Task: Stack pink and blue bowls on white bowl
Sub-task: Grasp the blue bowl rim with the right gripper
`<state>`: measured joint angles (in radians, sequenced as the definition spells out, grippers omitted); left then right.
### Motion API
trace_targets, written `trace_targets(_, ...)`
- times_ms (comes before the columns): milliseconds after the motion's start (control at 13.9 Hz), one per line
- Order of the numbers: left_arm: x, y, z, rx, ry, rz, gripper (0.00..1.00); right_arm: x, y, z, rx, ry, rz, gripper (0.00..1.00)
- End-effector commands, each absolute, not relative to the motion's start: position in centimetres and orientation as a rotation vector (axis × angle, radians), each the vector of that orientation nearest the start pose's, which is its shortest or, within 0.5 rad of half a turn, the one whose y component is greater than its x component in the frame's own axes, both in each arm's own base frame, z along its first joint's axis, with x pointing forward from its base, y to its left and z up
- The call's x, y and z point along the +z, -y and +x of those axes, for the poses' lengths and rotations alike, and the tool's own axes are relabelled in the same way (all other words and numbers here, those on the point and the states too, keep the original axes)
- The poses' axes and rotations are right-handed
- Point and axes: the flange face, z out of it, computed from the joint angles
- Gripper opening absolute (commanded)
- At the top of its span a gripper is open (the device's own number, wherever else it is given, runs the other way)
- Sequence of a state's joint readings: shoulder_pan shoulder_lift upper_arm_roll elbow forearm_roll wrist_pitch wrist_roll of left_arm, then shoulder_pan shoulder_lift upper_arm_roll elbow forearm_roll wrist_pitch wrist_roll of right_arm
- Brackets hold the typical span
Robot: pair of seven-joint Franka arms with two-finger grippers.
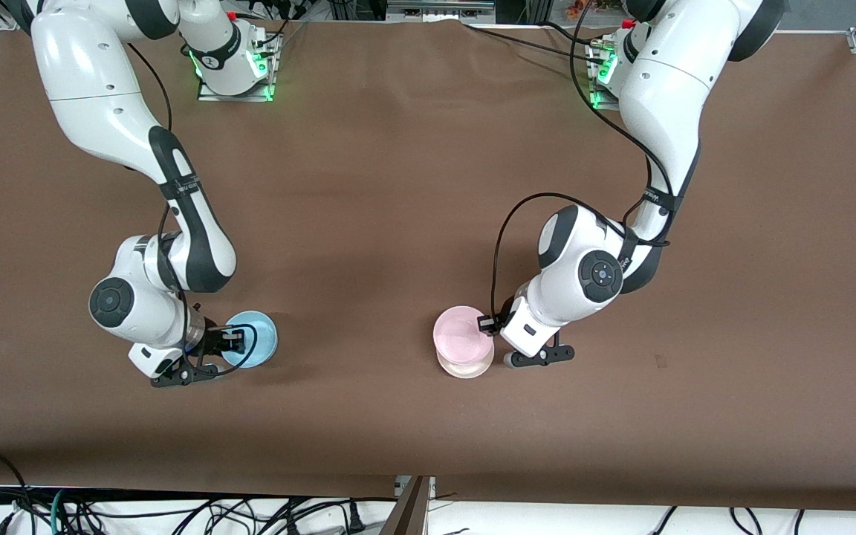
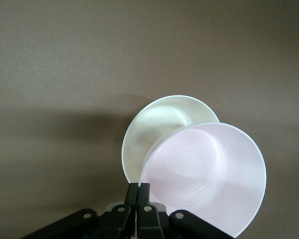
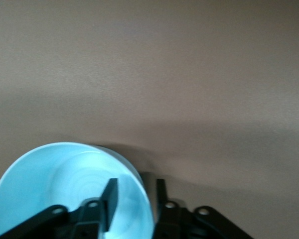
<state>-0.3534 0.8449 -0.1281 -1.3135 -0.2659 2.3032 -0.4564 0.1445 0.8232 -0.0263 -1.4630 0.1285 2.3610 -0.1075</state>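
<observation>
The pale pink bowl (image 1: 461, 332) is held by its rim in my left gripper (image 1: 489, 325), just over the white bowl (image 1: 467, 368), which sits on the table and is partly covered by it. In the left wrist view the shut fingers (image 2: 138, 188) pinch the pink bowl's (image 2: 204, 174) rim, with the white bowl (image 2: 154, 129) below it. The light blue bowl (image 1: 253, 338) is at the right arm's end of the table. My right gripper (image 1: 233, 340) is open astride its rim. In the right wrist view one finger (image 3: 109, 196) is inside the blue bowl (image 3: 50, 184) and one is outside.
The brown table cover (image 1: 413, 186) spreads wide around both bowls. The table's front edge, with cables below it (image 1: 175, 513), is nearer to the camera. The arm bases (image 1: 235, 67) stand along the table's back edge.
</observation>
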Motion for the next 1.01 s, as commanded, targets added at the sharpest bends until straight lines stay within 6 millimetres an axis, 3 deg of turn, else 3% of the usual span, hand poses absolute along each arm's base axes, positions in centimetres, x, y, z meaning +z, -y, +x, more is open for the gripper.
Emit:
trace_targets(0, 24.6, 33.9, 68.4, -0.016, 0.322, -3.441, 0.0, 19.9, -8.4, 72.7, -0.126, 0.223, -3.049, 0.1)
trace_targets(72, 24.5, 33.8, 68.4, -0.015, 0.324, -3.439, 0.0, 20.0, -8.3, 72.6, -0.121, 0.209, -3.046, 0.01)
trace_targets(289, 24.2, 33.5, 68.6, -0.017, 0.325, -3.436, 0.0, 20.3, -8.3, 72.7, -0.121, 0.21, -3.04, 0.0)
trace_targets(433, 24.7, 33.1, 69.0, -0.027, 0.343, -3.441, 0.0, 21.8, -10.3, 72.5, -0.099, 0.214, -3.019, 0.0)
trace_targets(649, 25.1, 32.7, 69.4, -0.045, 0.36, -3.444, 0.0, 25.4, -14.0, 73.3, -0.04, 0.054, -2.979, 0.0)
trace_targets(794, 25.0, 32.7, 69.5, -0.048, 0.363, -3.443, 0.0, 25.8, -16.8, 72.8, -0.021, 0.0, -2.971, 0.0)
trace_targets(938, 24.6, 32.7, 69.9, -0.071, 0.371, -3.446, 0.0, 25.8, -17.6, 72.6, -0.019, 0.004, -2.973, 0.0)
